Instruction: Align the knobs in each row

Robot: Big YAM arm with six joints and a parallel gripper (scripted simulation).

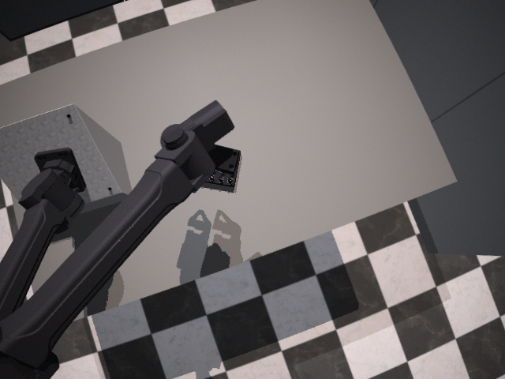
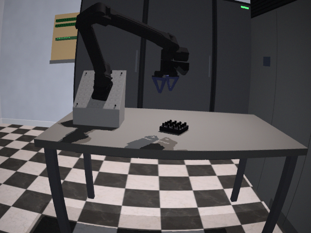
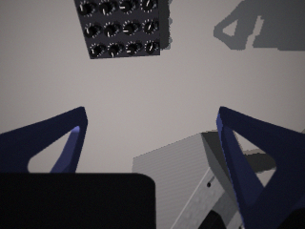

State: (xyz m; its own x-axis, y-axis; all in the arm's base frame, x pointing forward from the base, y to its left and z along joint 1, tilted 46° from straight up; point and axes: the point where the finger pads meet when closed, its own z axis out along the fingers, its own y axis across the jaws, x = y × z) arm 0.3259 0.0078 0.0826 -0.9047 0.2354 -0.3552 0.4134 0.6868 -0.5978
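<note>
The black knob box [image 2: 170,130] [image 3: 120,39] stands on the table, partly hidden by the arm in the top view. The wrist view shows three lines of four knobs, with the box cut off by the top edge. White lines on the right column's knobs, such as the nearest one [image 3: 151,47], slant up and right; the third column's lines point roughly left, the second's roughly down. Exact marks and printed names are too small to read; the socket is not visible. My gripper [image 2: 165,91] [image 3: 152,114] is open and empty, high above the table, its blue fingers well clear of the box.
The arm's pale base block [image 1: 98,134] [image 2: 96,116] [image 3: 167,157] stands on the table [image 1: 326,122] [image 2: 220,132]. Gripper and arm shadows fall beside the box, toward the table edge in the exterior view. Dark cabinets [image 2: 175,32] stand behind the table.
</note>
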